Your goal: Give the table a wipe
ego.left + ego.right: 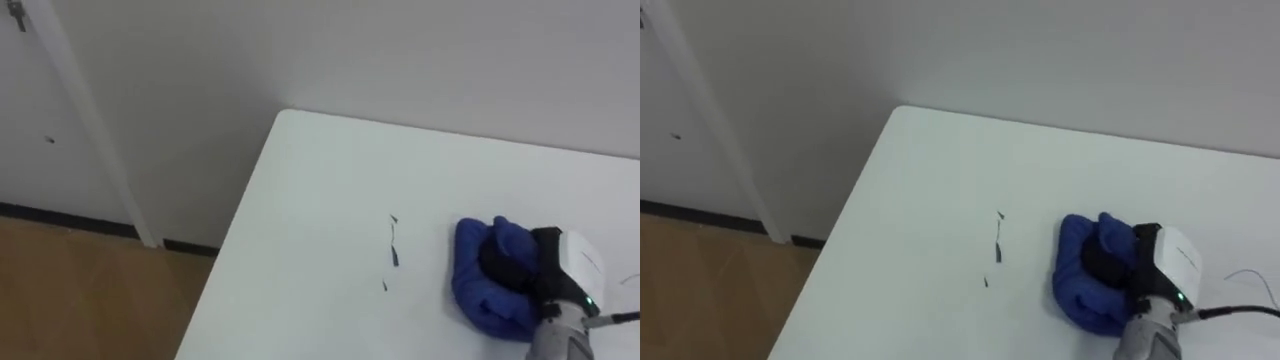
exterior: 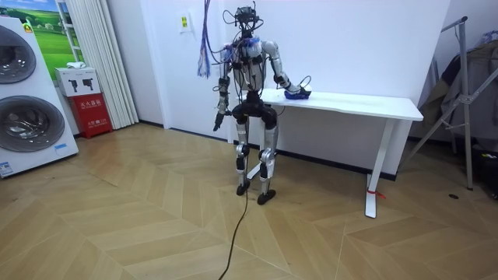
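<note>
Right hand (image 1: 540,262) clutches blue cloth (image 1: 470,262) on table (image 1: 320,200).

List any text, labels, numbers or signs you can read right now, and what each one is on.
Nothing can be read as words.
Wall plate: print too small to read.
White sign above the red cabinet: dark pictograms, any wording too small.
Red cabinet front: yellow print, too small.
Washing machines: small stickers, unreadable.
Table: dark marks, smears, not writing.
</note>
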Available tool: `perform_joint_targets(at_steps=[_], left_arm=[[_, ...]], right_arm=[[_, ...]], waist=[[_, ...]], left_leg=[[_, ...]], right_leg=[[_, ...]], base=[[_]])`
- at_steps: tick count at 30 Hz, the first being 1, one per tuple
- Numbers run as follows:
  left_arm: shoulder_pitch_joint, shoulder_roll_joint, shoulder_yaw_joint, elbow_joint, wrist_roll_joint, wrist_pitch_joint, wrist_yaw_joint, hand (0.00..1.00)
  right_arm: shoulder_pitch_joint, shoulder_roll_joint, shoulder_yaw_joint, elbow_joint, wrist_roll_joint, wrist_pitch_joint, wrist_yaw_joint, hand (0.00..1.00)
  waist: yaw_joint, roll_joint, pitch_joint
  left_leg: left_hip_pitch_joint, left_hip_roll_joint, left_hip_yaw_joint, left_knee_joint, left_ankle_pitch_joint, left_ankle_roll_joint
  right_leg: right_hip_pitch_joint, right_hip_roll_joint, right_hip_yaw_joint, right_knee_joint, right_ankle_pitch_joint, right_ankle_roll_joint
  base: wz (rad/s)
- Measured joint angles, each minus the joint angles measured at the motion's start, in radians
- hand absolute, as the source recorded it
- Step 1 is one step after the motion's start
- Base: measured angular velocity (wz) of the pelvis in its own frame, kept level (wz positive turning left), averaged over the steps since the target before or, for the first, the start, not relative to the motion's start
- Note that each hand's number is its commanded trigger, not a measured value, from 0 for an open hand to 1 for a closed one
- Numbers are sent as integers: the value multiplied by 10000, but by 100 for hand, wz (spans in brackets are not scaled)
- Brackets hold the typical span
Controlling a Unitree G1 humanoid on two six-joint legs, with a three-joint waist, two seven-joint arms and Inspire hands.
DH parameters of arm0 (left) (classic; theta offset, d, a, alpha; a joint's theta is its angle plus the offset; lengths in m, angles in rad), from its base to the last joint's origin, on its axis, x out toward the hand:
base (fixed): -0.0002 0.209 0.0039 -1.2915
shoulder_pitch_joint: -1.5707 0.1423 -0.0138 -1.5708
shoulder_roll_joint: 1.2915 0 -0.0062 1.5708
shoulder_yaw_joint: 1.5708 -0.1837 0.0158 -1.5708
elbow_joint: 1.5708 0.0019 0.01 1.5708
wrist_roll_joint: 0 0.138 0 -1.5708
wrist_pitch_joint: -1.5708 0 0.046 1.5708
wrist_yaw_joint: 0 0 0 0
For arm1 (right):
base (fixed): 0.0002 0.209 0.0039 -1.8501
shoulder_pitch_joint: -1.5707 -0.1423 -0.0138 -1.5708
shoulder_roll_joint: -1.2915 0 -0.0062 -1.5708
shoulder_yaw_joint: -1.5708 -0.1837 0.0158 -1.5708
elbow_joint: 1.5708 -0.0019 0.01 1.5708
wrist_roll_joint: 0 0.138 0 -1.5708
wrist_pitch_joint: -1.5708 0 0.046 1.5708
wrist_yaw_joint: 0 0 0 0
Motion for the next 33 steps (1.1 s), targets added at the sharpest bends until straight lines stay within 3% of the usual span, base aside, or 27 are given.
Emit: perform_joint_targets(at_steps=[4, 5, 6, 8, 10, 12, 16, 17, 18, 22, 23, 25, 28, 30, 31, 32, 33], left_arm=[[-253, -17, -562, -2, -39, 23, 0, 0], [-269, -21, -704, -5, -117, 22, -1, 0], [-245, -33, -759, -5, -213, 24, -10, 0], [-83, -28, -735, -6, -206, 25, -8, 0], [211, 18, -686, -29, -210, 26, -25, 0], [529, 25, -242, -74, -156, 15, -127, 0], [712, 201, 1149, 12, 52, -40, -192, 0], [806, 315, 1476, 7, 94, -109, -181, 0], [912, 471, 1564, 6, 108, -193, -189, 0], [992, 606, 1698, -140, 269, -405, -291, 0], [902, 617, 1560, -150, 268, -467, -287, 0], [722, 600, 1210, -149, 266, -470, -282, 0], [286, 543, 580, 28, 179, -394, -196, 0], [-163, 529, -73, 423, 160, -400, -177, 0], [-609, 543, -370, 767, -11, -399, -173, 0], [-1051, 550, -577, 1093, -37, -433, -162, 0], [-1281, 543, -622, 1209, -43, -462, -159, 0]], right_arm=[[-726, 104, 1005, -347, -929, 503, 678, 100], [-933, 180, 1256, -361, -977, 508, 761, 100], [-1051, 250, 1341, -339, -978, 459, 809, 100], [-1016, 199, 1282, -322, -936, 291, 797, 100], [-768, 144, 1208, -51, -729, -205, 529, 100], [-241, 140, 601, 96, -477, -902, 95, 100], [952, 109, -1251, 488, 288, -1753, -848, 100], [1171, -50, -1722, 807, 568, -1857, -1117, 100], [1292, -264, -2197, 1245, 776, -1976, -1252, 100], [1309, -747, -2806, 2160, 1042, -1947, -1307, 100], [1155, -749, -2794, 2272, 1110, -1927, -1299, 100], [901, -701, -2559, 2036, 1083, -1448, -1285, 100], [336, -417, -1727, 1443, 852, -331, -983, 100], [-267, -194, -609, 801, 416, 292, -460, 100], [-827, 69, 398, 442, 25, 585, -84, 100], [-1542, 292, 1381, 406, -448, 638, 281, 100], [-1929, 503, 1754, 478, -729, 611, 445, 100]], waist=[[335, 35, 31], [368, 85, 86], [364, 123, 134], [326, 157, 148], [170, 119, 151], [-240, 28, 140], [-707, -200, 101], [-829, -246, 72], [-980, -223, -41], [-1048, -281, -78], [-1030, -276, -78], [-751, -224, -80], [-105, -147, -38], [410, -21, 56], [804, 3, 116], [1224, 65, 241], [1439, 108, 324]], left_leg=[[-213, 152, 166, -3, 78, -141], [-245, 187, 164, -2, 99, -171], [-257, 202, 136, 1, 104, -183], [-261, 204, 53, -3, 110, -193], [-256, 204, 19, -10, 114, -198], [-221, 129, -178, -5, 126, -178], [-92, -53, -517, -65, 140, -95], [-65, -91, -540, -75, 95, -22], [-66, -121, -577, -21, 31, 71], [111, -153, -603, -6, -77, 167], [140, -154, -522, -8, -91, 190], [179, -149, -263, -8, -118, 231], [195, 37, 434, 42, -189, 191], [55, 282, 958, 324, -314, 127], [-182, 464, 1263, 628, -395, 98], [-354, 745, 1603, 957, -514, 31], [-465, 882, 1707, 1145, -576, 3]], right_leg=[[-308, 112, -55, 37, 59, -97], [-343, 144, -54, 34, 76, -124], [-341, 159, -92, 30, 78, -127], [-345, 165, -149, 19, 77, -127], [-306, 165, -258, 8, 76, -126], [-160, 100, -400, -16, 61, -101], [112, -48, -653, -6, 23, -39], [187, -77, -686, -7, 18, -30], [231, -110, -815, 15, 13, -21], [387, -145, -871, 25, 130, 157], [374, -156, -834, 37, 152, 170], [281, -167, -609, 40, 154, 173], [-41, -144, -647, 300, 145, 178], [-556, -227, -1125, 864, 89, 88], [-1094, -325, -1602, 1486, 1, -61], [-1526, -411, -2017, 2140, -32, -77], [-1771, -481, -2142, 2574, -74, -53]], base=[[-16], [4], [9], [13], [15], [38], [37], [13], [6], [-8], [-28], [-48], [-82], [-96], [-93], [-80], [-45]])
